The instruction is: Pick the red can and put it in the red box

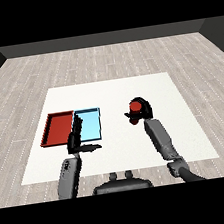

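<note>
Red can (133, 114) right of frame centre, gripped in right hand (142, 109), fingers curled round it; long axis hard to tell, seemingly near upright with top slightly toward the right. Over white table (188, 138). Well left: blue tray (92, 129), red tray (58, 127) touching. Left hand (77, 139) fingers straight, thumb out, grasping nothing.

A: What colour is the can (133, 112) between the black right hand's (142, 107) fingers?
B: Red. By the black left hand's (77, 137) fingertips lie a red tray (57, 127) and a light blue tray (92, 124), on a white table (139, 145).
</note>
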